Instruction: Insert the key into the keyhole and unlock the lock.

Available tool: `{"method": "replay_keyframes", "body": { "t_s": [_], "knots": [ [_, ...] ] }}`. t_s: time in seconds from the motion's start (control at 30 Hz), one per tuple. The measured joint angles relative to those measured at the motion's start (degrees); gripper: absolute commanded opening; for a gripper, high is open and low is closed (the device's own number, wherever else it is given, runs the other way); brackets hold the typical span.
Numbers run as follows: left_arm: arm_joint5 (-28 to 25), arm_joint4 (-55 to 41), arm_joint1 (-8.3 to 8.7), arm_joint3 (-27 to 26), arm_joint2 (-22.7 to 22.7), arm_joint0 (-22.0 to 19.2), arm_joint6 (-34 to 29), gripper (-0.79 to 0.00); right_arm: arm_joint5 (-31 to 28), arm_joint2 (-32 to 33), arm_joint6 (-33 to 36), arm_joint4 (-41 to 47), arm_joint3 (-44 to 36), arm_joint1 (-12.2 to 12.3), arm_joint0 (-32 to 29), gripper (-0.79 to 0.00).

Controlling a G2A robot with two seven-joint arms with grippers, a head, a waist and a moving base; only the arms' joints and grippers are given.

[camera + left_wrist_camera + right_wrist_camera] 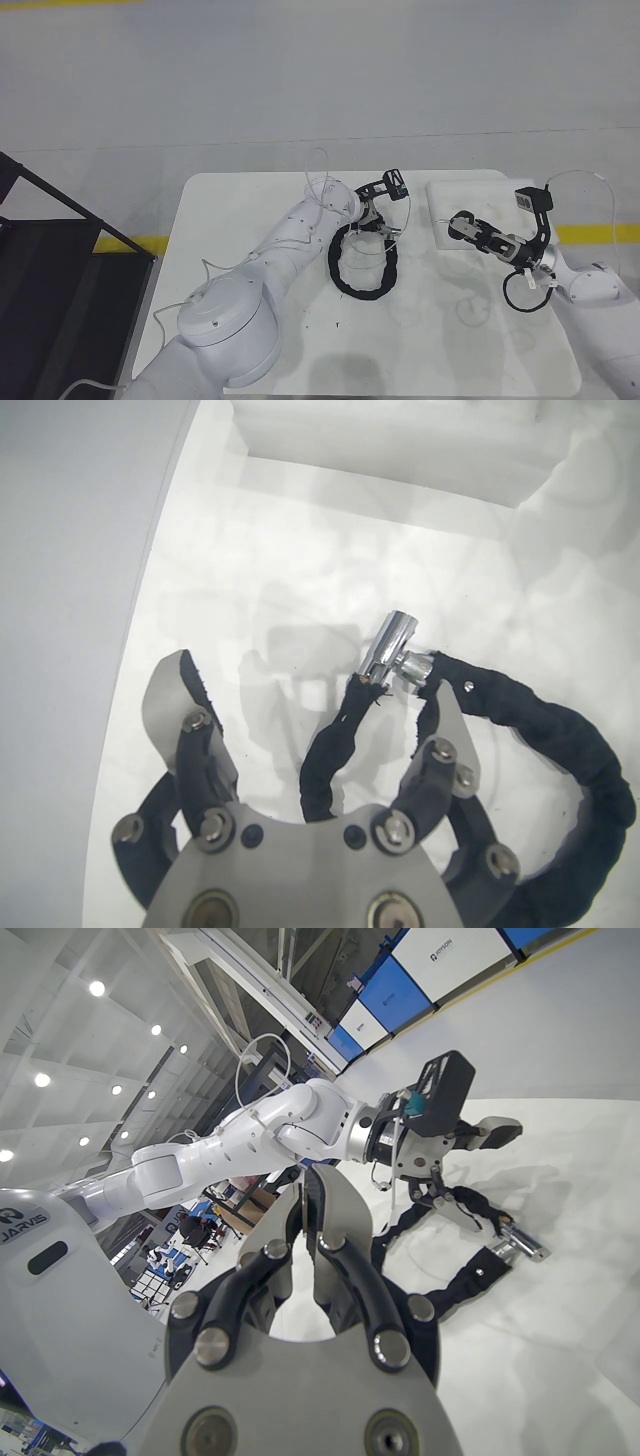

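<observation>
The chain lock lies looped near the middle of the table, its chrome cylinder pointing to the right. The left gripper hangs wide open over the cylinder end. The right gripper, towards the right edge, is pressed narrow; whether it pinches the key I cannot tell.

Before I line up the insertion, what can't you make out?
Key: whether the right gripper holds it; shut fingers hide anything between them, right wrist view.
Keyhole: too small on the lock cylinder, top view; end turned aside, left wrist view.
Chain: part passes under the left gripper, left wrist view.
</observation>
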Motion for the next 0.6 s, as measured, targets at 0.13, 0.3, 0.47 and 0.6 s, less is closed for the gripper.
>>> {"method": "replay_keyframes", "body": {
  "t_s": [0.13, 0.3, 0.47, 0.6],
  "knots": [
    [0.0, 0.0, 0.0, 0.0, 0.0, 0.0, 0.0, -0.785, 0.0, 0.0, 0.0, 0.0, 0.0, 0.0, 0.0, -0.785],
    [0.0, 0.0, 0.0, 0.0, 0.0, 0.0, 0.0, -0.785, 0.0, 0.0, 0.0, 0.0, 0.0, 0.0, 0.0, -0.785],
    [-0.7, -0.1, 0.56, -1.3, -0.5, 0.7, 2.2, -0.785, 0.0, 0.0, 0.0, 0.0, 0.0, 0.0, 0.0, -0.785],
    [-4.4, 1.0, 1.67, -2.7, -0.7, 0.5, 5.6, -0.785, 0.0, 0.0, 0.0, 0.0, 0.0, 0.0, 0.0, -0.785]
  ]
}}
